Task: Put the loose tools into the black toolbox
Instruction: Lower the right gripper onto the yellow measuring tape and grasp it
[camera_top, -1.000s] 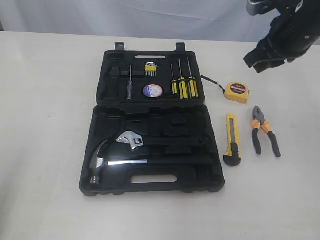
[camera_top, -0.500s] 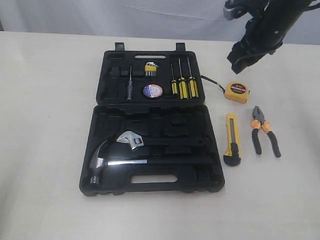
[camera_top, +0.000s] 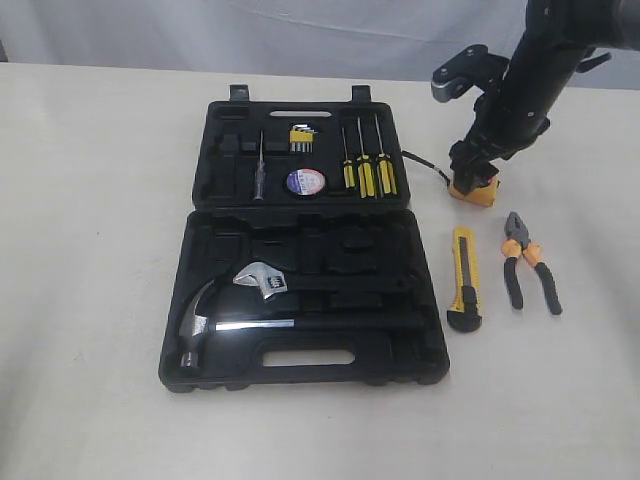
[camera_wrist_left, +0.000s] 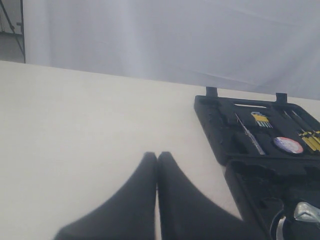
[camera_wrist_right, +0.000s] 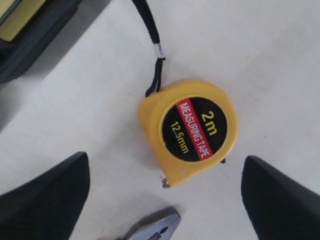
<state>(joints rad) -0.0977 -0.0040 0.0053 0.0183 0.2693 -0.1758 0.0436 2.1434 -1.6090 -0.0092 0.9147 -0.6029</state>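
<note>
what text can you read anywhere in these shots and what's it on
"2m": black face of the yellow tape measure
"MEASURING TAPE": red band on that face
"12.5mm": same face, yellow print
Label on the small tape roll in the toolbox: too blurred to read

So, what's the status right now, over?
Right claw open, poised over the yellow tape measure, not touching. Left claw shut, empty. Pliers lie close by, not blocking.
</note>
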